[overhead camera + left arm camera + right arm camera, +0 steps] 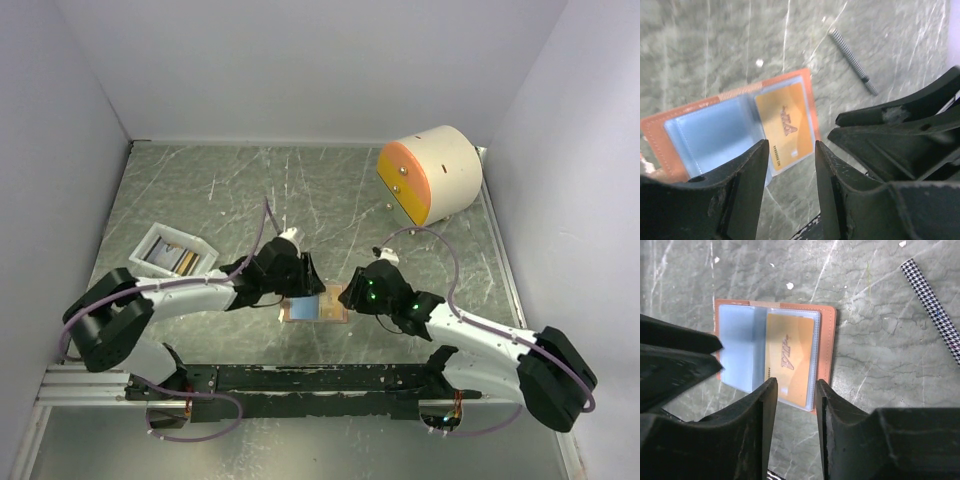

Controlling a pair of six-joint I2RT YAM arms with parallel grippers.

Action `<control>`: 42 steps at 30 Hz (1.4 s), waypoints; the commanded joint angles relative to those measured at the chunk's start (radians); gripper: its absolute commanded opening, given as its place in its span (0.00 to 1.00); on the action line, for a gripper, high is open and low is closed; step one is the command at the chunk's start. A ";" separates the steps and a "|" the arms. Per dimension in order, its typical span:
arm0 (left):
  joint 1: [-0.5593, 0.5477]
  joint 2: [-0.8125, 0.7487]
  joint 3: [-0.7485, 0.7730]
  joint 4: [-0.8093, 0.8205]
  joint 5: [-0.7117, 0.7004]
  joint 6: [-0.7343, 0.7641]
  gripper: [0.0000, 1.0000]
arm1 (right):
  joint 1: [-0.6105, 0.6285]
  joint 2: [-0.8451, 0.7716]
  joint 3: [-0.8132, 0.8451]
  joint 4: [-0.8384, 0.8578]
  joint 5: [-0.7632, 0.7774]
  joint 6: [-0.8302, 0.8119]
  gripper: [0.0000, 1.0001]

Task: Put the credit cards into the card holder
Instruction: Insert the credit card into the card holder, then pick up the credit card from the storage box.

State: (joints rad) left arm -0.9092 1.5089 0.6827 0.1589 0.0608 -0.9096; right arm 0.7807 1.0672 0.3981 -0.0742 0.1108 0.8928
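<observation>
One orange-amber credit card (790,360) sits in a clear sleeve of the card holder (314,308), which lies spread open on the surface (230,190) between the arms. Above it, left hand (790,160) and right hand (795,390): both released, fingers parted, nothing gripped. Further cards (178,260) in white tray (150,240), to the left.

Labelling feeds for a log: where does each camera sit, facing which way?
Top external: above, behind the arms, looking down at the table; both arms show.
Left wrist: on the left gripper, facing down at the open card holder; own fingers show.
Right wrist: same from the right gripper, own fingers showing.
Shared: both wrist views show its orange card.
</observation>
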 commanded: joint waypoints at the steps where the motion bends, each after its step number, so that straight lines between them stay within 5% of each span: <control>1: -0.004 -0.104 0.152 -0.316 -0.205 0.167 0.54 | -0.006 -0.063 0.023 -0.059 0.034 -0.030 0.39; 8: 0.035 -0.115 0.399 -0.778 -0.549 0.372 0.53 | -0.004 -0.096 0.022 -0.053 0.019 -0.051 0.42; 12: 0.089 -0.133 0.461 -0.888 -0.702 0.532 0.54 | -0.006 -0.112 0.027 -0.063 0.013 -0.066 0.42; 29: 0.551 -0.393 0.064 -0.444 -0.594 1.226 0.52 | -0.007 -0.151 0.063 -0.097 -0.030 -0.120 0.43; 42: 0.727 -0.336 -0.079 -0.205 -0.398 1.416 0.54 | -0.009 -0.225 0.059 -0.117 -0.016 -0.137 0.43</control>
State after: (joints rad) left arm -0.2272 1.1282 0.6079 -0.1699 -0.4164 0.4461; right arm 0.7799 0.8761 0.4507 -0.1822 0.0826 0.7658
